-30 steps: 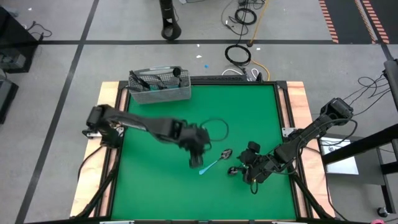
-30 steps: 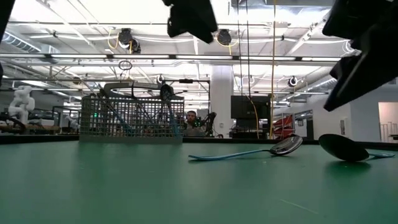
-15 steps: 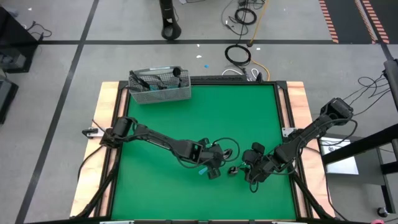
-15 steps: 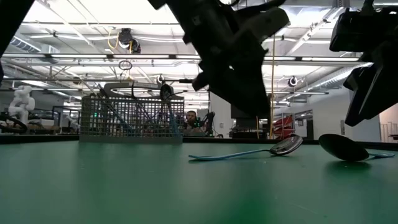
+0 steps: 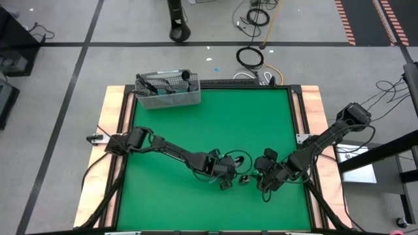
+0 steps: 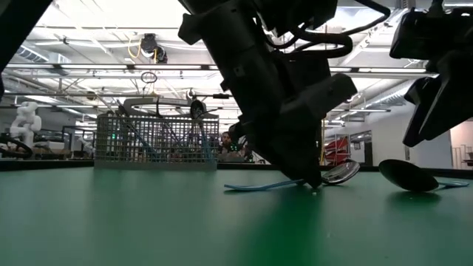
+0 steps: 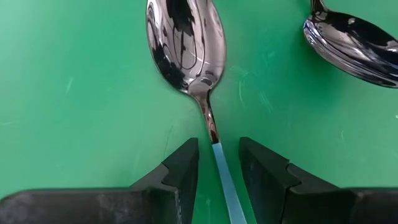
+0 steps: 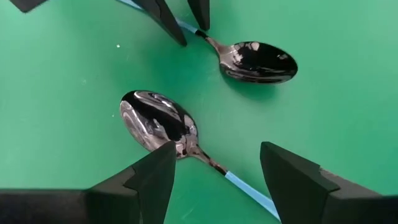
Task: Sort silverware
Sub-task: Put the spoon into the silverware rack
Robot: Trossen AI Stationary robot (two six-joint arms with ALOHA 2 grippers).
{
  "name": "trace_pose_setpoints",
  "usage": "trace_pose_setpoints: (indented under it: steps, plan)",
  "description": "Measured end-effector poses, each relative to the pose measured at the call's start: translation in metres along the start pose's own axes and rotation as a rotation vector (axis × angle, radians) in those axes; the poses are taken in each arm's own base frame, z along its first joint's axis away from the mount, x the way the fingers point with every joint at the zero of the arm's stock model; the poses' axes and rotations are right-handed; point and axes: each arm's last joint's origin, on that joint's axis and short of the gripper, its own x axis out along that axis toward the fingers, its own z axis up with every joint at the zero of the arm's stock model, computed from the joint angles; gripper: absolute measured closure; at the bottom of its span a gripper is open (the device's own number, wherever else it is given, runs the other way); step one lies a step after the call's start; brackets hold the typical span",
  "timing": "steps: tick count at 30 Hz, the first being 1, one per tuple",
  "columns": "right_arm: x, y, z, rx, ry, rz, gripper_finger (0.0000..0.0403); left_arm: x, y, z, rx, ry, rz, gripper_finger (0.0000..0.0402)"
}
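Note:
Two spoons with light blue handles lie flat on the green mat. My left gripper (image 7: 219, 165) is down at the mat, open, one finger on each side of the first spoon (image 7: 183, 43) where its blue handle (image 7: 225, 186) meets the metal neck; a gap shows on both sides. In the low view its fingertips (image 6: 314, 181) reach the mat beside that spoon (image 6: 340, 172). My right gripper (image 8: 217, 155) hangs open above the second spoon (image 8: 155, 121), clear of it. More silverware stands in the wire-mesh basket (image 5: 168, 91).
The basket (image 6: 157, 140) stands at the mat's far left corner. The two spoons lie close together, bowl (image 7: 354, 43) near bowl, with both grippers (image 5: 225, 177) (image 5: 261, 179) crowded over them near the front. Wooden borders (image 5: 114, 130) frame the mat; the mat's middle and far right are green surface.
My left gripper has come down from well above the mat and moved toward the near right, ending with its fingers astride the first spoon's handle. Both spoons lie where they were. My right gripper has stayed over the second spoon.

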Motion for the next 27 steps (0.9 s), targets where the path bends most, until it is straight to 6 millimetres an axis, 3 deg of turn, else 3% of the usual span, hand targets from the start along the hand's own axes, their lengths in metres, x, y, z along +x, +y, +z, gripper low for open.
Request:
trace_pose_setpoints:
  steps: [6,13,18,23,27]
  plan:
    - [0.000,0.000,0.000,-0.001,-0.008,-0.007,0.0179,0.001,0.001,0.001,0.003,-0.007,0.010,0.0288]
    - [0.000,0.000,0.000,-0.001,-0.008,-0.007,0.0179,0.005,0.006,0.006,0.037,-0.027,-0.021,0.0384]
    - [0.000,0.000,0.000,-0.001,-0.008,-0.008,0.0179,0.004,0.008,0.007,0.101,-0.024,-0.013,0.0391]
    - [0.000,0.000,0.000,-0.002,-0.006,-0.009,0.0179,-0.020,0.025,0.015,0.230,0.000,0.150,0.0396]
    - [0.000,-0.001,0.000,-0.004,-0.003,-0.012,0.0179,-0.066,0.042,0.037,0.246,-0.072,0.279,0.0397]
